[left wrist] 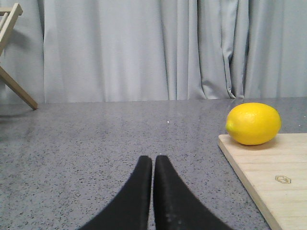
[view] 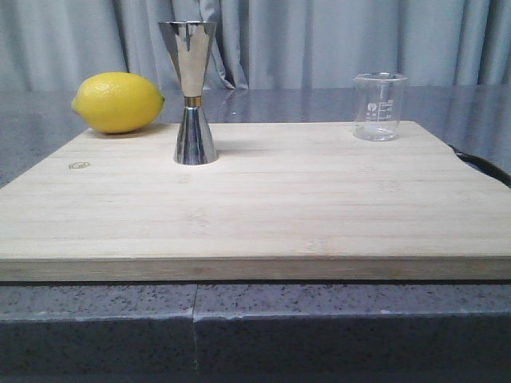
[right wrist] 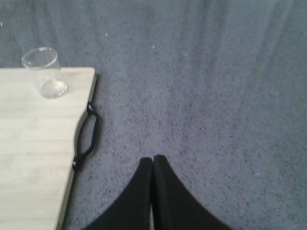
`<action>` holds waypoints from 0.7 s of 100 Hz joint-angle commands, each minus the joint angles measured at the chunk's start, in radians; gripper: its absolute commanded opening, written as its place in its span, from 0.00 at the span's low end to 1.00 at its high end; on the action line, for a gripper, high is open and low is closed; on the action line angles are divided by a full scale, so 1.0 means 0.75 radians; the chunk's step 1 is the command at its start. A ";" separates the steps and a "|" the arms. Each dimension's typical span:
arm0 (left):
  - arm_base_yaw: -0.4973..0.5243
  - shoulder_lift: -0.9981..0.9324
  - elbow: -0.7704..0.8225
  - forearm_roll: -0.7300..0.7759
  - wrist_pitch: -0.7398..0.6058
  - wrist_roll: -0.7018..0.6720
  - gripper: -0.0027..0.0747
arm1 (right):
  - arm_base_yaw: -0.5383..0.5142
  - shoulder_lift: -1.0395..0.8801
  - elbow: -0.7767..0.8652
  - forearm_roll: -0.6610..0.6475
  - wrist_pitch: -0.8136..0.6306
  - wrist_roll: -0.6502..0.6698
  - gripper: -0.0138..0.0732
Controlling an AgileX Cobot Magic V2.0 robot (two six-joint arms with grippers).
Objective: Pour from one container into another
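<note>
The clear glass beaker (view: 379, 106) with white marks stands upright at the far right corner of the wooden board (view: 255, 207); the right wrist view shows the beaker (right wrist: 44, 73) too. The tall steel jigger (view: 192, 92) with a gold band stands upright on the board's far left part. My left gripper (left wrist: 153, 160) is shut with nothing in it, over the grey counter left of the board. My right gripper (right wrist: 153, 160) is shut and empty, over the counter right of the board. Neither gripper shows in the front view.
A yellow lemon (view: 117, 102) lies at the board's far left corner, also the lemon (left wrist: 253, 123) in the left wrist view. A black handle (right wrist: 88, 135) sticks out of the board's right edge. Grey curtains hang behind. A wooden frame (left wrist: 12, 57) stands far left.
</note>
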 commanded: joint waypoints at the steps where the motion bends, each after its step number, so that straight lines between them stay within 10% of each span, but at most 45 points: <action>1: 0.003 -0.035 0.006 -0.009 -0.110 -0.010 0.01 | -0.087 -0.097 0.104 0.042 -0.315 -0.012 0.08; 70: 0.003 -0.035 0.006 -0.009 -0.110 -0.010 0.01 | -0.188 -0.447 0.908 0.176 -1.037 -0.012 0.08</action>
